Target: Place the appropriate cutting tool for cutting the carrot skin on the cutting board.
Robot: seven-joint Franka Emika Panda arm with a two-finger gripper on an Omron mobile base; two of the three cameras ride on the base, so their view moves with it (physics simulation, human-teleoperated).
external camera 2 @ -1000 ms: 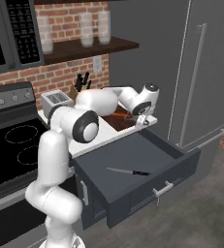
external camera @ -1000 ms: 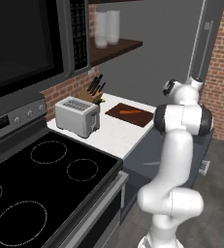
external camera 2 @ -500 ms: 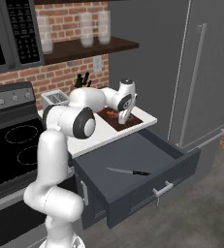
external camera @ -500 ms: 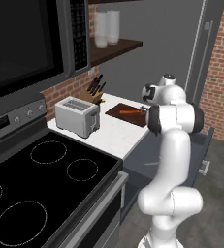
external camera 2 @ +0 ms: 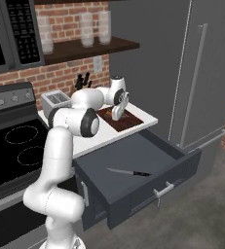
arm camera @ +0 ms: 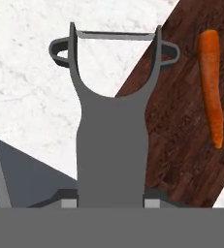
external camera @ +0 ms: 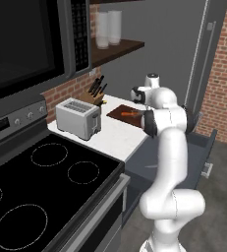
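Pincer point(arm camera: 111, 201) is clamped narrow on the handle of the cutting tool point(arm camera: 112, 121), a grey Y-shaped peeler, blade end pointing away from the hand. In the hand view the peeler's head hangs over the line where the white table point(arm camera: 31, 97) meets the cutting board point(arm camera: 176, 140): left prong over marble, right prong over the board's edge. So the tool is in the air, held, not yet on the board. Key relation: the board lies to the right of the peeler in the hand view, and the carrot point(arm camera: 211, 87) lies further right on it, well apart from the blade, its long axis roughly parallel to the peeler's handle, thin tip toward the hand. My read: the hand needs a short sideways shift toward the carrot side so the whole tool sits over wood, then down and release; there looks to be bare board between tool and carrot, so it should land without touching the carrot. From the right base view the pincer point(external camera 2: 116, 114) hovers above the board point(external camera 2: 126, 121) near its drawer-side edge. The open drawer point(external camera 2: 148, 160) below holds a black-handled knife point(external camera 2: 129, 172), the wrong tool for skin, leave it. Risk: releasing here tips the peeler half onto the table.
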